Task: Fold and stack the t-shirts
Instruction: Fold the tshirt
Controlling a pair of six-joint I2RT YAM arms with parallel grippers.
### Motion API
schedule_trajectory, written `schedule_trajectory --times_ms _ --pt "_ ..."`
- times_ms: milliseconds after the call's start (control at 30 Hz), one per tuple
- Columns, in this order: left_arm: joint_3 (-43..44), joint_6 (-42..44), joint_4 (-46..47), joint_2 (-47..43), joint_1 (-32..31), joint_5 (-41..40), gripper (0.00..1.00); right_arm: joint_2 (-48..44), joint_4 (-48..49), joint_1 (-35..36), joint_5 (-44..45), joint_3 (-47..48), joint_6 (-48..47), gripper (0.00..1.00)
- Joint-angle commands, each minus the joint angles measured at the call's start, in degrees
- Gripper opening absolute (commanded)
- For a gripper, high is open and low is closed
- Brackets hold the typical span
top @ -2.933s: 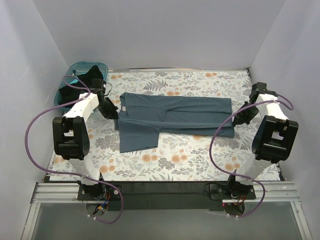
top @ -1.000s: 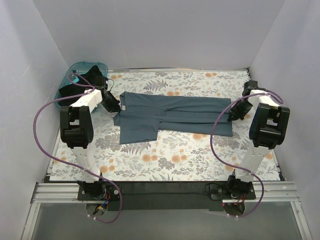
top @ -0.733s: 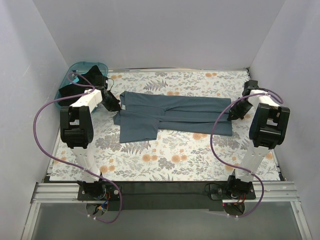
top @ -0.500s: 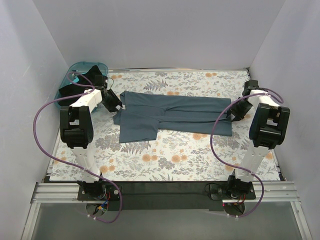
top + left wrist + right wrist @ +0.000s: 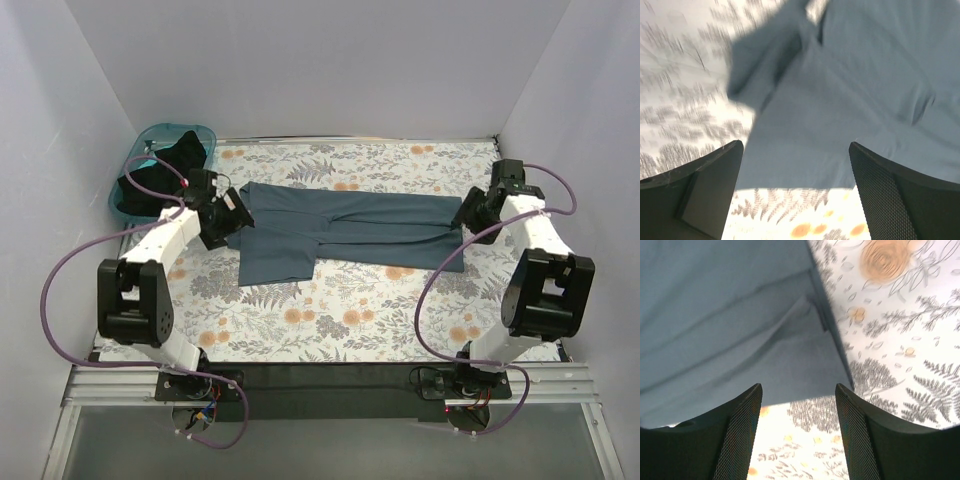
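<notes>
A: So, what takes up the most room?

B: A floral tablecloth (image 5: 350, 320) covers the whole table. On its far half the slate blue-grey t-shirt (image 5: 340, 225) lies flat, folded into a long band running left to right. A wider flap hangs toward the near edge at its left end.

A: And the other shirt?

B: In the far left corner stands a teal basket (image 5: 203, 129), and the black t-shirt (image 5: 160, 172) is bunched inside it, well apart from the blue-grey one.

A: Are the arms holding anything?

B: No. The left gripper (image 5: 232, 212) is at the band's left end, fingers spread wide, with only cloth and table below them. The right gripper (image 5: 468, 212) is at the right end over the hem corner, its jaws also parted and empty.
</notes>
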Motion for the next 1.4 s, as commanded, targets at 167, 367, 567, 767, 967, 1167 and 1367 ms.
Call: schedule_trajectory --times_ms 167,367,567,767,967,1167,1367 --pt "-12.73 0.29 -1.38 -8.77 -9.61 -8.55 0.77 -10.73 3.67 7.23 -2.96 -9.1 -6.72 0.57" --pt "-14.84 -0.86 -1.03 -7.46 -11.2 -10.84 0.69 -15.31 6.04 10.4 -5.86 -15.43 -6.19 0.58" --pt "-15.37 -1.12 -0.5 -3.94 -12.16 -11.19 0.62 -16.72 9.12 15.05 -7.97 -18.59 -7.6 0.58" --pt "-16.16 -2.09 -0.42 -2.44 -12.69 -11.37 0.55 -16.2 12.37 19.89 -8.5 -20.18 -5.23 0.58" --pt "-17.21 -3.5 -1.12 -2.35 -13.22 -11.63 0.47 -15.06 12.9 21.12 -8.32 -19.3 -5.31 0.58" --pt "-15.9 -3.85 -1.73 -2.0 -13.48 -11.19 0.25 -14.0 12.9 21.12 -8.23 -17.99 -5.84 0.58" --pt "-7.12 -3.06 -3.66 -2.27 -13.57 -9.79 0.0 -14.0 12.82 21.12 -7.97 -17.46 -6.19 0.58"
